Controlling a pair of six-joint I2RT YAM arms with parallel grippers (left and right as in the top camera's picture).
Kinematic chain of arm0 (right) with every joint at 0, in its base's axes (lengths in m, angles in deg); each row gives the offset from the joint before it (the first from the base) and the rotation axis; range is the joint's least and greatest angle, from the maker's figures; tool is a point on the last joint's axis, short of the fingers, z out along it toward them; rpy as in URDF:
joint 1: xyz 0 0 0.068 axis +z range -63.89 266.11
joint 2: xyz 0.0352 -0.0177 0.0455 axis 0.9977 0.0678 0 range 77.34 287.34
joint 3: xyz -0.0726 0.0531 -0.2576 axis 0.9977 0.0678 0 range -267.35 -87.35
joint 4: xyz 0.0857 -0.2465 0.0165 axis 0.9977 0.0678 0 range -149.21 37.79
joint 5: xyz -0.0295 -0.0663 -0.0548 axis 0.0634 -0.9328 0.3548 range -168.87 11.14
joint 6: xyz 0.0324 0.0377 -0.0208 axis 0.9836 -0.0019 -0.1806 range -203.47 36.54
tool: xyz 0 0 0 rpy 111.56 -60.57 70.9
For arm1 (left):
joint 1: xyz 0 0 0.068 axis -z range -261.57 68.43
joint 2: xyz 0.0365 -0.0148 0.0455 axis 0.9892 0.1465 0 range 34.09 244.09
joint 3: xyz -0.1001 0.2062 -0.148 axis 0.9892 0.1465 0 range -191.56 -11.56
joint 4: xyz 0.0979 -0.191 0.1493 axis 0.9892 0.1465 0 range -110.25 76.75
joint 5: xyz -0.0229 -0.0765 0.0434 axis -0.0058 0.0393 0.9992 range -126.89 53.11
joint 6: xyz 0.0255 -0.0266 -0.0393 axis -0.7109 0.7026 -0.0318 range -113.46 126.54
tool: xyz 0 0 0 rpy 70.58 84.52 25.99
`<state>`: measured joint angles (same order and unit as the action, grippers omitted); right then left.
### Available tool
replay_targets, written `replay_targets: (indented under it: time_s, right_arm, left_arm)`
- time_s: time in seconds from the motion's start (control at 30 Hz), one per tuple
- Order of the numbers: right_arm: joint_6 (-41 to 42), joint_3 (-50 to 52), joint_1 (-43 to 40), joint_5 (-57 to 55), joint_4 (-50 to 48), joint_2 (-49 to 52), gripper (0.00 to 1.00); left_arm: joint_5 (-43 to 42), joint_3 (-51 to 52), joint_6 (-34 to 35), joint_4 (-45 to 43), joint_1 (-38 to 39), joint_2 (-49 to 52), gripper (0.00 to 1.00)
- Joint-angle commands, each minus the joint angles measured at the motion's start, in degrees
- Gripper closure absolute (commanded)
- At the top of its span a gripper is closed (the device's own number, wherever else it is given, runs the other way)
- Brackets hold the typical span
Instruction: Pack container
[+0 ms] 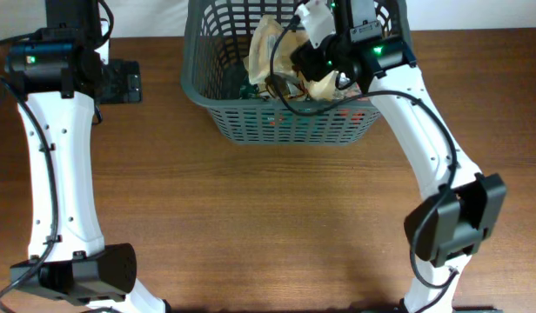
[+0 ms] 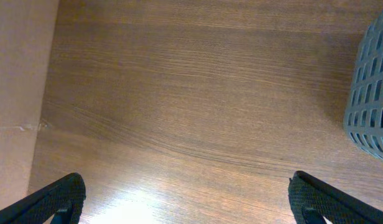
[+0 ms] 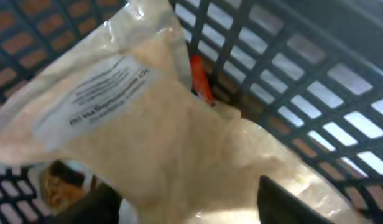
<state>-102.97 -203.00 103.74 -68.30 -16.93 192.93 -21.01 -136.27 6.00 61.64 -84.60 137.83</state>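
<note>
Right gripper (image 3: 188, 202) pinching cream packet (image 3: 148, 130) inside container (image 1: 285, 130) — I'd be lowering it flat before letting go. Left gripper (image 2: 186, 198) gaping, empty.

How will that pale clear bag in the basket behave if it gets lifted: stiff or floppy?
Probably floppy: the bag is creased and folded against the basket lattice. Its glossy film looks rather slippery. The pale filling would likely shift, so the bag may droop when lifted.
</note>
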Motion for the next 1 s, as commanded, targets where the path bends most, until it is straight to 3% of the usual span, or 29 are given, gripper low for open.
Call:
replay_targets:
  time_s: [0.0, 0.07, 0.23, 0.37, 0.47, 0.67, 0.87, 0.97]
  right_arm:
    - [0.50, -1.42, 0.35, -0.68, -0.28, -10.05, 0.27]
    - [0.55, -1.42, 0.26, -5.14, -0.31, -14.34, 0.16]
    - [1.14, -1.42, -2.14, -16.35, 0.31, -22.01, 0.15]
    - [3.17, -1.42, -12.44, -20.83, 3.34, -25.51, 0.13]
    - [12.79, -1.33, -25.24, -19.96, 4.09, -24.13, 0.06]
    - [20.15, -0.90, -39.78, -16.15, 6.99, -17.11, 0.06]
    - [20.65, -0.85, -43.95, -11.50, 11.52, -7.80, 0.06]
    - [20.65, -0.87, -43.85, -10.71, 11.23, -7.43, 0.01]
  left_arm:
    - [-0.04, 0.33, 0.57, 0.02, -0.13, 0.17, 0.01]
    - [-0.04, 0.33, 0.57, 0.00, -0.13, 0.17, 0.01]
    - [-0.04, 0.33, 0.57, 0.02, -0.13, 0.20, 0.01]
    - [-0.04, 0.33, 0.57, 0.02, -0.13, 0.17, 0.01]
    - [-0.04, 0.33, 0.57, 0.00, -0.13, 0.17, 0.01]
    - [-0.04, 0.33, 0.57, 0.02, -0.13, 0.17, 0.01]
    - [-0.04, 0.33, 0.57, 0.02, -0.13, 0.17, 0.01]
    - [-0.04, 0.33, 0.57, 0.02, -0.13, 0.17, 0.01]
